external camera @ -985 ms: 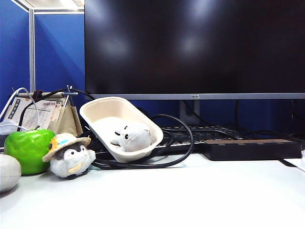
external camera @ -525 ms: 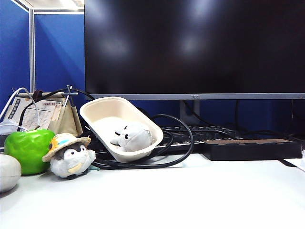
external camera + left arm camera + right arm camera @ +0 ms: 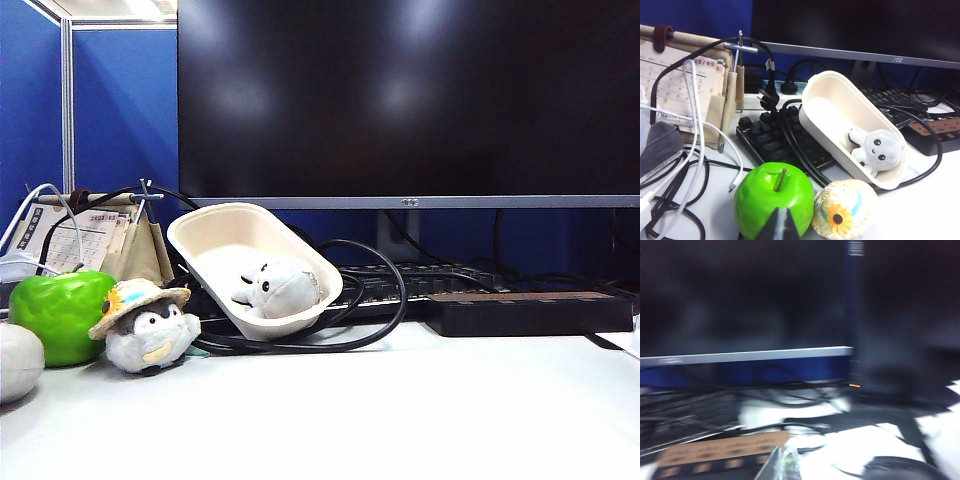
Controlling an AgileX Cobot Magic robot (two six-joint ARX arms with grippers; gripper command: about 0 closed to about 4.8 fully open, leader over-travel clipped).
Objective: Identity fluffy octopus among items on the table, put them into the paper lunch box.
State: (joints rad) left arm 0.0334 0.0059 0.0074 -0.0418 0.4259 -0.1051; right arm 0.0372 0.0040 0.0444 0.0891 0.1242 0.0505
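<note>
Exterior view: the fluffy octopus (image 3: 281,288) lies inside the paper lunch box (image 3: 215,235), low end. The box is tilted, propped on black cables (image 3: 372,300) and the keyboard (image 3: 420,280) near the table's (image 3: 420,410) back edge, left of middle. No arm or hand shows here. The penguin plush (image 3: 148,325) in a straw hat stands in front of the box beside the green apple (image 3: 60,313), near the table's left edge.

Left wrist view: the left hand (image 3: 780,226) has its 2 tips pressed together, empty, hovering just short of the apple (image 3: 774,197) and the penguin's hat (image 3: 844,215). The octopus (image 3: 879,150) is pale grey-blue, round head, tiny black eyes, stubby legs, soft pile; keychain not visible. Box (image 3: 826,102) is cream paper with a rolled rim.

Right wrist view: blurred. The right hand (image 3: 782,462) looks pressed together, empty, over the table's right part near a brown-topped strip (image 3: 720,452), facing the monitor (image 3: 745,295).

Risk: task looks done, but the box sits unstable on the cables; a nudge or cable tug could tip it and spill the octopus. A hand brushing the penguin could knock it against the box.
</note>
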